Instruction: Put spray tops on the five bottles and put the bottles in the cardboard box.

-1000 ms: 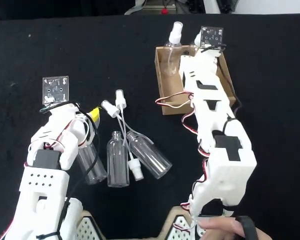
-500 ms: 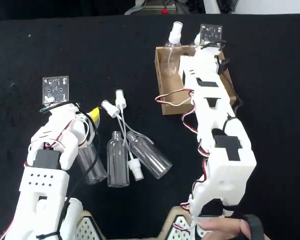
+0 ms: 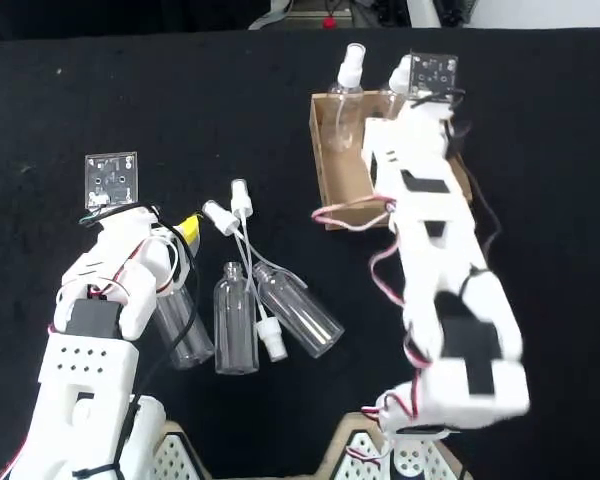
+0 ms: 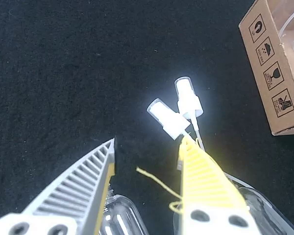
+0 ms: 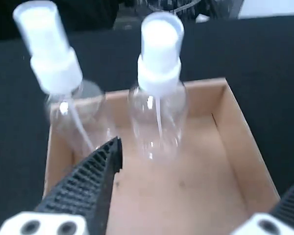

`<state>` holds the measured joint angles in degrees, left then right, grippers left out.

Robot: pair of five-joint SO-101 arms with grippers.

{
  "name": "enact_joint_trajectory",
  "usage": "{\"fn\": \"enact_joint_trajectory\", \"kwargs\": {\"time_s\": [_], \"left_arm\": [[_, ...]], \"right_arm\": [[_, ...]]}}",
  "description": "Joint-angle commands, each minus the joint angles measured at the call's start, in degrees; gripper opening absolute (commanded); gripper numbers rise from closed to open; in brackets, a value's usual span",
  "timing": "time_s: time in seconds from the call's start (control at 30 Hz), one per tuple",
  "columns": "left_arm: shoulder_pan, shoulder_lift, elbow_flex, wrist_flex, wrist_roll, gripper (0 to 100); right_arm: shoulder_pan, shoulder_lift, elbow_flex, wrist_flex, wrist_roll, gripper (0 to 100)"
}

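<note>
Two capped bottles (image 5: pixel 157 112) stand upright at the far end of the cardboard box (image 5: pixel 237 132), just ahead of the right gripper (image 5: pixel 208 161), whose jaws gape wide above the box floor. On the table (image 3: pixel 180 90), three uncapped bottles (image 3: pixel 235 320) lie beside the left gripper (image 4: pixel 149 142). Its jaws are also spread, and two loose spray tops (image 4: pixel 169 117) lie just past its fingertips.

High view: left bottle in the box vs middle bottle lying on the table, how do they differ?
Pose: the box bottle stands upright; the table bottle lies on its side.
Top: the box bottle carries a white spray top; the table bottle's neck is bare.
Place: the box bottle is inside the cardboard box; the table bottle is out on the black table.
Both are clear and look the same shape.
</note>
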<state>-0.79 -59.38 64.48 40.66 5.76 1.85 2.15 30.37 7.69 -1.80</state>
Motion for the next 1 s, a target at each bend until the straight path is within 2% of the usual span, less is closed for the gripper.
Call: {"fn": "enact_joint_trajectory", "kwargs": {"time_s": [0.0, 0.07, 0.23, 0.33, 0.43, 0.57, 0.73, 0.97], "left_arm": [[0.0, -0.6, -0.3, -1.0, 0.0, 21], [0.0, -0.6, -0.3, -1.0, 0.0, 21], [-0.8, -0.6, -0.5, -0.8, -0.2, 21], [-5.1, -0.6, -1.3, -0.8, -0.1, 21], [-11.1, -0.6, -3.0, -0.8, 0.1, 21], [-17.6, -0.6, -4.4, -0.9, 5.9, 21], [-20.2, -0.6, -4.4, -0.9, 10.4, 21], [-20.1, -0.6, -4.3, -0.9, 10.4, 21]], "right_arm": [[1.7, -16.4, 3.5, 13.7, 0.0, 48.3], [1.8, -22.7, 3.5, 22.8, 0.0, 46.1], [-1.5, -37.5, 3.0, 42.1, 1.6, 25.5], [-8.5, -43.6, 2.9, 52.2, 8.9, 25.7], [-17.7, -44.4, 3.2, 59.7, 12.9, 28.5], [-26.4, -37.1, 3.5, 62.8, 14.2, 32.8], [-34.5, -23.0, 0.0, 64.0, 14.1, 34.7], [-36.6, -6.8, -7.8, 64.3, 14.2, 34.7]]}}
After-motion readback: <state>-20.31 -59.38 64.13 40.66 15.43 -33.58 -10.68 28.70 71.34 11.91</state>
